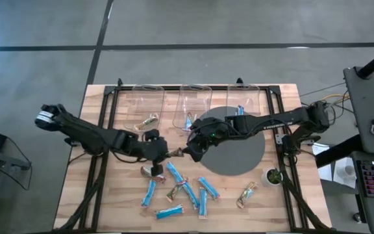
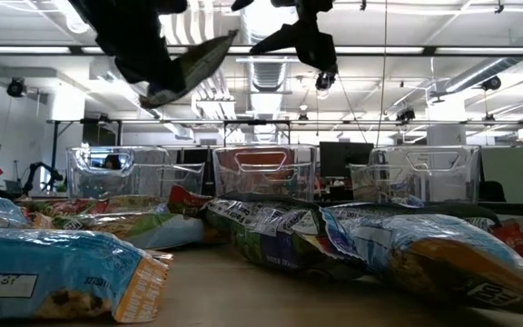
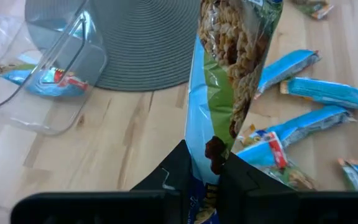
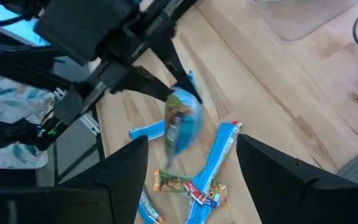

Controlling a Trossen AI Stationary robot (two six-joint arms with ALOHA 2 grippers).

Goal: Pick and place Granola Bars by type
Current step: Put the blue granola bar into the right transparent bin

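Over the middle of the table, my left gripper [image 1: 166,153] is shut on a granola bar [image 3: 229,74] whose wrapper is green and blue with a granola picture. My right gripper [image 1: 188,151] stands open just to its right, its fingers [image 4: 129,165] facing the held bar [image 4: 182,121] without touching it. Several blue bars [image 1: 176,173] and tan bars [image 1: 247,194] lie flat on the wood toward the near edge. Three clear bins [image 1: 195,104] stand along the far edge. The left one holds a tan bar [image 1: 149,121] and the middle one a blue bar [image 1: 189,120]. My left gripper pinches one end of the bar [image 3: 211,149] between its two fingers [image 3: 178,167]. The fingers slant downward from the table's left. The rest of the bar sticks out past the fingertips toward my right gripper and is lifted clear of the table [image 2: 193,64].
A round grey mat [image 1: 245,153] lies right of centre under my right arm. A small potted plant [image 1: 273,175] stands near the right edge. Loose bars crowd the near middle of the table [image 1: 109,195]. A black frame runs along the table's sides.
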